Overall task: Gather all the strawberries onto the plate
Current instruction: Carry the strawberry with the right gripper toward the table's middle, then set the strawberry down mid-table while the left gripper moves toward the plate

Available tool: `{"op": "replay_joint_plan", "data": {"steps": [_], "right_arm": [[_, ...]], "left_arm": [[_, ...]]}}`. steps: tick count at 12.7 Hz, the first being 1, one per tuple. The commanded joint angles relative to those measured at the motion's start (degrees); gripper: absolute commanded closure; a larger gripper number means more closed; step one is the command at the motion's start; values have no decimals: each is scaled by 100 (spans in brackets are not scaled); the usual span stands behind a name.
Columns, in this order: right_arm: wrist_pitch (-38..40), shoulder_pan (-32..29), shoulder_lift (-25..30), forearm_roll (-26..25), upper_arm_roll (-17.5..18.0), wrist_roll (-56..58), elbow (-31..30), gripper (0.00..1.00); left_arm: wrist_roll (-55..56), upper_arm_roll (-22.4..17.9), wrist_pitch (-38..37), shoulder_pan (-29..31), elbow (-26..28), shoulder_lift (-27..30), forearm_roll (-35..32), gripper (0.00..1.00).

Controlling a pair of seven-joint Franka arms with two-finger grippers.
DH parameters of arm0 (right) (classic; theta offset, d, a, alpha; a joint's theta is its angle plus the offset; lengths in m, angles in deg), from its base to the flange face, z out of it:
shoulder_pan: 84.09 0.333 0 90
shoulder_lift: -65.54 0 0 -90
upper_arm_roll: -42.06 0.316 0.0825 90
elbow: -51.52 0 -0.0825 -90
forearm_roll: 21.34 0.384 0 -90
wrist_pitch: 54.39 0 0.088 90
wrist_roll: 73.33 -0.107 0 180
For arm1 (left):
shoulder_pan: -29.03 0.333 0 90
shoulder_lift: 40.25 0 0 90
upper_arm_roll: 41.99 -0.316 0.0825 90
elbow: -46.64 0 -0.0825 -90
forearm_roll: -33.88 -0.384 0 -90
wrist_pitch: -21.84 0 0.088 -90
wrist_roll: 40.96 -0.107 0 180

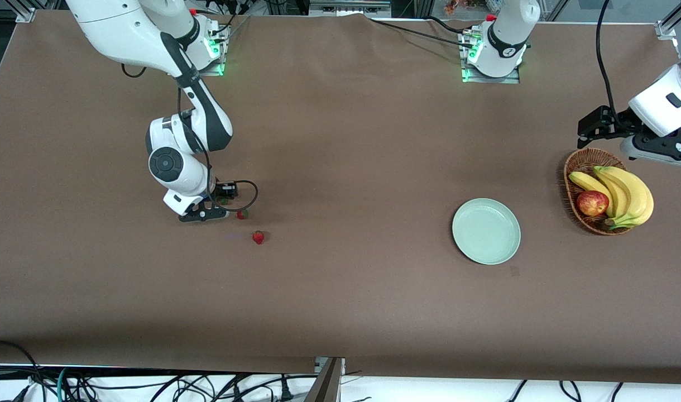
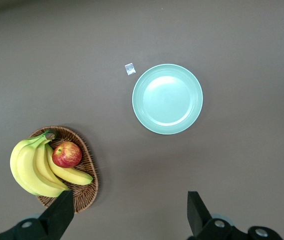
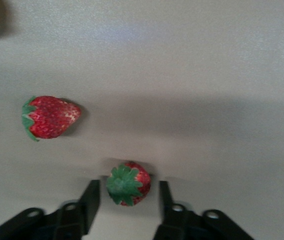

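Red strawberry [image 3: 129,183] between right end effector [image 3: 128,197] fingers

Looks like a robotics lab to me: two white arms [image 1: 178,134] bolted onto a brown-covered surface [image 1: 340,290], aluminium framing [image 1: 25,14] at the corner, and loose cables [image 1: 150,388] tangled along the edge.

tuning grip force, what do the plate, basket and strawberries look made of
Plate: smooth pale mint plastic or glazed ceramic, soft sheen; can't tell which.
Basket: brown woven wicker, the weave shows.
Strawberries: red pitted skin, green leafy caps; real or plastic, can't tell.
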State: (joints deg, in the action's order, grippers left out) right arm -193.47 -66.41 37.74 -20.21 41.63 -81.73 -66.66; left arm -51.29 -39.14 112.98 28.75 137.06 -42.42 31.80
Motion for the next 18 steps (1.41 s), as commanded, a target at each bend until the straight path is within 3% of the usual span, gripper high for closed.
{"op": "replay_joint_plan", "data": {"steps": [1,4,8,10,14,18], "right_arm": [[-93,8,12,106,26,-12,-20,62],[-58,-1,38,106,34,-196,50,96],[888,16,-14,141,683,-1415,1294,96],[1172,121,-522,220,1104,-2302,2260,96],[1085,1235,-1681,186,1168,-4507,3905,96],[-239,2211,-3061,142,1116,-6293,5417,94]], "left_arm": [[-21,-4,18,19,64,95,111,0],[-21,-4,18,28,64,103,111,0],[-21,-4,-8,19,64,95,111,0],[-21,-4,-8,28,64,95,111,0],[-30,-13,-17,37,64,95,111,0],[-39,-13,-26,37,73,95,111,0]]}}
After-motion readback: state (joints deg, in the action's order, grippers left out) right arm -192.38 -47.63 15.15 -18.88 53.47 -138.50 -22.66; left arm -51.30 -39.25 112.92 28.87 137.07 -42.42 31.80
